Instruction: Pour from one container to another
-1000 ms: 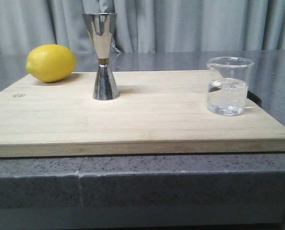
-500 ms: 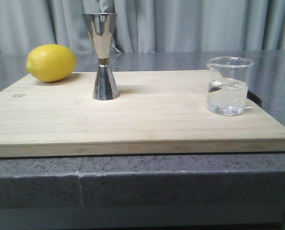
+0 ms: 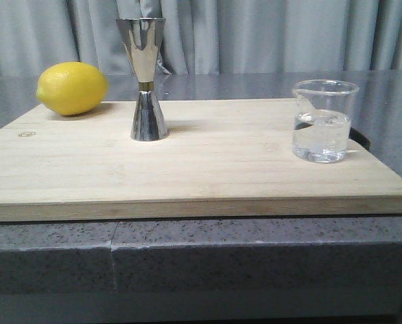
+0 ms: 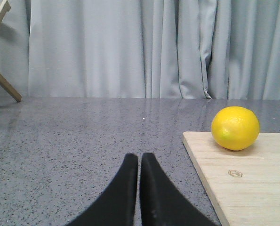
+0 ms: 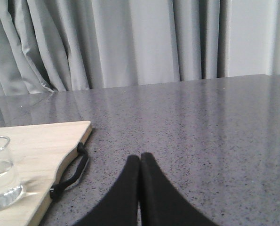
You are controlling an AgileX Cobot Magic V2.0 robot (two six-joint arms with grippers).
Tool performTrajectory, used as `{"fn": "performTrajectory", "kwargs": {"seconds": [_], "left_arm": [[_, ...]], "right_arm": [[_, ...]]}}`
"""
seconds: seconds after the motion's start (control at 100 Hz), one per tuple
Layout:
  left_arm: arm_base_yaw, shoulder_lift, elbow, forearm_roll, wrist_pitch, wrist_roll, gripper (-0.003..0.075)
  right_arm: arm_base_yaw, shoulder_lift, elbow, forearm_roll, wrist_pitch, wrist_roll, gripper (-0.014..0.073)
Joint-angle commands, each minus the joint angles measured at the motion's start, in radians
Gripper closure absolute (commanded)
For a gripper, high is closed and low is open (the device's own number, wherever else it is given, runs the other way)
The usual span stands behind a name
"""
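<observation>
The clear glass beaker (image 3: 322, 121), about half full of clear liquid, stands upright at the right end of the wooden cutting board (image 3: 207, 169); its edge also shows in the right wrist view as the beaker (image 5: 1, 172). The steel jigger (image 3: 146, 77) stands upright on the board's left-centre. Neither arm appears in the front view. My left gripper (image 4: 139, 157) is shut and empty, low over the grey counter off the board's left edge. My right gripper (image 5: 140, 157) is shut and empty, over the counter off the board's right edge.
A yellow lemon (image 3: 72, 88) lies at the board's back left corner, also seen as the lemon (image 4: 235, 128). A black cord loop (image 5: 71, 172) hangs from the board's right edge. Grey curtains hang behind the speckled counter (image 3: 255, 250). A wooden frame leg (image 4: 3, 80) stands far off.
</observation>
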Motion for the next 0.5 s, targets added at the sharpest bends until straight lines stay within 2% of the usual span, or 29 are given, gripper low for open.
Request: {"fn": "performTrajectory", "kwargs": {"seconds": [0.0, 0.27, 0.49], "left_arm": [[0.004, -0.026, -0.013, -0.009, -0.086, -0.002, 0.0739], [0.004, 0.041, -0.217, -0.009, 0.042, -0.002, 0.0739], [0.004, 0.220, -0.396, 0.021, 0.106, -0.002, 0.0739]], "right_arm": [[-0.005, -0.015, -0.045, 0.041, -0.038, -0.003, 0.0669], [-0.005, 0.087, -0.273, 0.029, 0.164, -0.003, 0.0669], [-0.005, 0.258, -0.462, -0.061, 0.209, -0.003, 0.0669]]}}
